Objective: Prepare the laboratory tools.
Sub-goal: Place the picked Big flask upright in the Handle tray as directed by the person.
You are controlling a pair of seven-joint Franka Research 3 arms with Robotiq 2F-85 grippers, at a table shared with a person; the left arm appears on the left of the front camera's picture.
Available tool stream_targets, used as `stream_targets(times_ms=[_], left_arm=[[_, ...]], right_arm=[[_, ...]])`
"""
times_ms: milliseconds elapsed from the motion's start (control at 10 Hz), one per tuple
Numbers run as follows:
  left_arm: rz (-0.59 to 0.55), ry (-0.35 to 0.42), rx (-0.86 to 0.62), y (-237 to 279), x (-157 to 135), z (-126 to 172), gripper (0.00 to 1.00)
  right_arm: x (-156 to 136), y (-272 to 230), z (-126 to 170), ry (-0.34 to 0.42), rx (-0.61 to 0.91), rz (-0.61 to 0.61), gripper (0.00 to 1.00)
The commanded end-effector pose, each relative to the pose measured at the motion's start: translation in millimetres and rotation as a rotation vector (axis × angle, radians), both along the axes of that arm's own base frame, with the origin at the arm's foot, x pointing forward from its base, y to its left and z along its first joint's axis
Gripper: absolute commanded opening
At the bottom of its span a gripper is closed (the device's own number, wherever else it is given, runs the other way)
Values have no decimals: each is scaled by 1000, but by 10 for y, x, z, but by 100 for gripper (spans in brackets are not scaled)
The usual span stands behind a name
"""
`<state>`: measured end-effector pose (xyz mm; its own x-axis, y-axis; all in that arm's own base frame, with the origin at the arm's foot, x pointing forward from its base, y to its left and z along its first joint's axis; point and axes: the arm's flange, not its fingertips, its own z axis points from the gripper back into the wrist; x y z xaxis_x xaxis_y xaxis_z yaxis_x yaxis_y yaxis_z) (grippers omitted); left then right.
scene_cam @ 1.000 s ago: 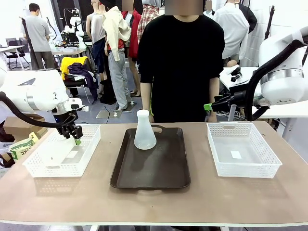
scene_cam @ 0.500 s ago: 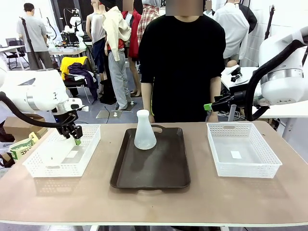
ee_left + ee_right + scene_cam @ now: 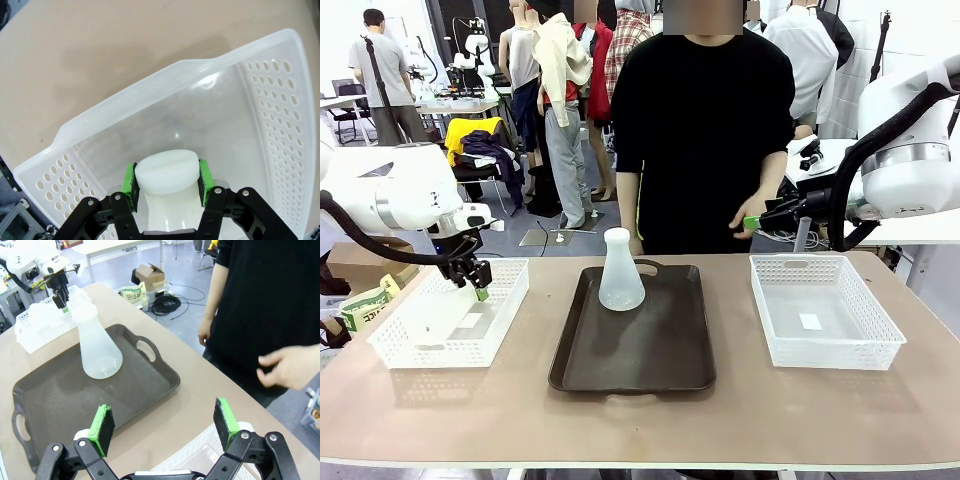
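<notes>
Looking down my left wrist view, the left gripper [image 3: 166, 177] has its jaws pinching a frosted flask [image 3: 165, 187] by its neck over the white mesh basket [image 3: 280, 115]. A second cone-shaped flask [image 3: 620, 272] stands on the dark tray [image 3: 655, 345]. My right gripper [image 3: 165, 427] hangs with jaws spread wide, empty.

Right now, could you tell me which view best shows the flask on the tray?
The front view: the flask stands whole and upright at the tray's far end. The right wrist view shows it whole too, though aslant.
</notes>
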<state>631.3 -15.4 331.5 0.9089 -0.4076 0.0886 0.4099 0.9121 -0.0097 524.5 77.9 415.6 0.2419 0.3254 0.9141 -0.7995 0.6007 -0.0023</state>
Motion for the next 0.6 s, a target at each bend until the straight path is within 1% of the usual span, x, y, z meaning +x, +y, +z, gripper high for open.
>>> stream_targets(times_ms=[0, 200, 300, 400, 500], left_arm=[[3, -52, 18, -130, -255, 336, 0], [33, -141, -6, -210, -442, 704, 0], [42, -154, -24, -230, -536, 864, 0], [32, -134, -26, -247, -655, 986, 0], [31, -142, -29, -276, -790, 1135, 0]], right_arm=[[-6, -7, -6, 11, -3, 1, 100], [-6, -7, -6, 11, -3, 1, 100], [-6, -7, -6, 11, -3, 1, 100], [-6, -7, -6, 11, -3, 1, 100], [-6, -7, -6, 11, -3, 1, 100]])
